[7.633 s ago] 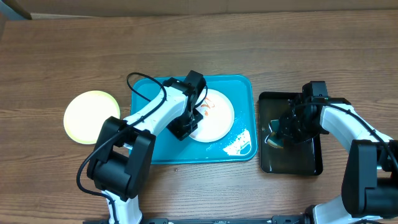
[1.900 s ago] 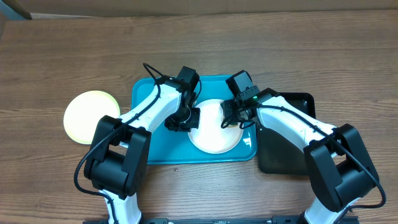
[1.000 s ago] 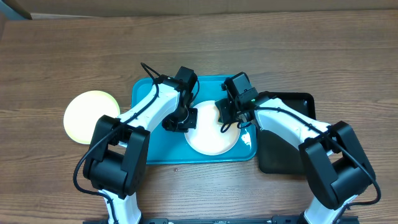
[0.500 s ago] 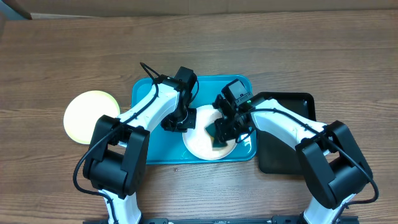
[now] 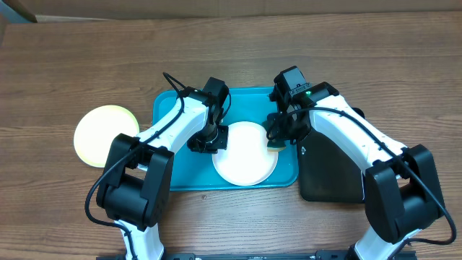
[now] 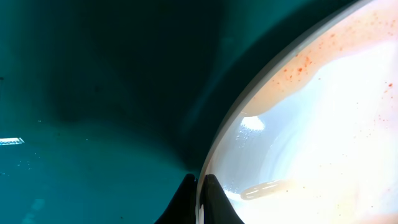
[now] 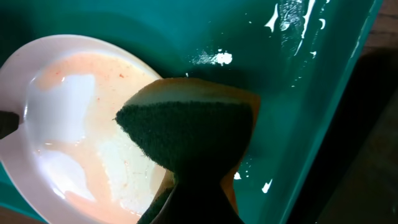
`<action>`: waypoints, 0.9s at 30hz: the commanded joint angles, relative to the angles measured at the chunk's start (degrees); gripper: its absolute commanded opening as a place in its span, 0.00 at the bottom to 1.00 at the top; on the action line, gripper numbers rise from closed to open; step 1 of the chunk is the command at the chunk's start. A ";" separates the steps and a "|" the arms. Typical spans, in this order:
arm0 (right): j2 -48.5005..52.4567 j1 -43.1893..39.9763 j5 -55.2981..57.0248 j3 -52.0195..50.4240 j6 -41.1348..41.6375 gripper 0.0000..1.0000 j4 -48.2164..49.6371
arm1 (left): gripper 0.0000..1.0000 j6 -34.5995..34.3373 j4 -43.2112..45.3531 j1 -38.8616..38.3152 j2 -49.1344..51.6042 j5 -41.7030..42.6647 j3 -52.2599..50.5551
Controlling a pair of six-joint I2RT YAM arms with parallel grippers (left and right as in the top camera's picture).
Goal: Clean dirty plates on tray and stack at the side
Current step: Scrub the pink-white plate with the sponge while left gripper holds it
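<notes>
This looks to me like a robotics lab bench set up for a dishwashing trial rather than a home kitchen. My two white-and-black arms, the left arm (image 5: pixel 170 130) and the right arm (image 5: pixel 354 133), rise from the near edge of a wood-grain surface (image 5: pixel 361 65). A loose black cable (image 5: pixel 173 78) loops off the left one. The kitchen things lie out like props: a turquoise tray (image 5: pixel 170 173), a black tray (image 5: pixel 328 173) beside it, a white plate (image 5: pixel 245 155), a yellow-green plate (image 5: pixel 101 133) and a sponge (image 7: pixel 186 137). A plain tan band (image 5: pixel 216 9) runs behind the far edge; I cannot tell what it is.
</notes>
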 commanded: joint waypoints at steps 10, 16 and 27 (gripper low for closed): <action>-1.22 3.52 -0.92 -1.70 0.59 0.04 3.15 | 0.04 -0.44 0.50 -0.39 0.61 0.02 -0.42; -1.11 8.66 -2.58 -5.86 0.87 0.04 8.50 | 0.04 -0.44 0.48 -0.39 0.61 0.04 -0.42; -1.14 13.35 -2.47 -6.99 1.07 0.04 9.70 | 0.04 -5.35 -1.18 -0.13 0.15 -6.62 -0.13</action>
